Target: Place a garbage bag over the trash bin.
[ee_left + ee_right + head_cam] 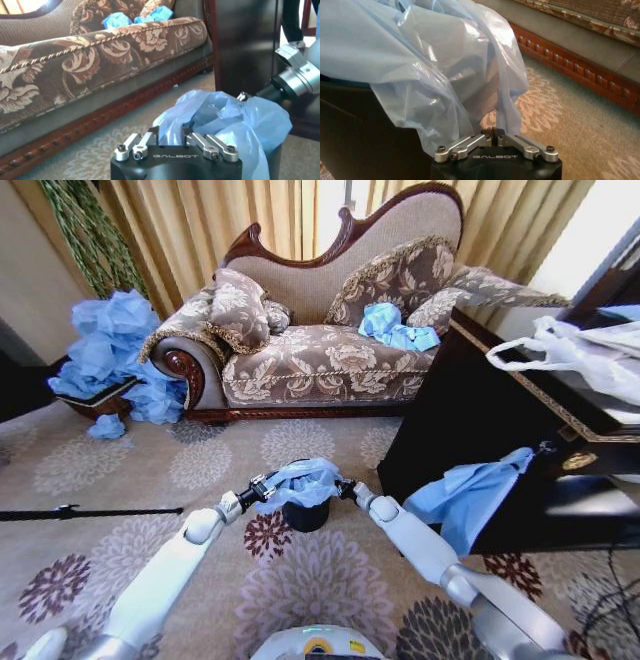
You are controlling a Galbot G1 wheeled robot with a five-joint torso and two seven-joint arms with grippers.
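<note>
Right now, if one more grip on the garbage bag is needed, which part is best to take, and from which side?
Probably the loose hem of the garbage bag, where it hangs over the rim of the trash bin. Come from the outer side, level with the rim, and pinch the thin fold. The right gripper already holds the hem this way, and the left gripper is closing on it on the opposite side.

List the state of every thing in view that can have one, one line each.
Thin light-blue plastic garbage bag: draped over the bin's top, pinched on the right side.
Small black cylindrical trash bin: upright on the carpet, rim covered.
Left gripper: closing on the bag.
Right gripper: shut on the bag's edge.
White loop-handled plastic bag: lying on the dark cabinet.
</note>
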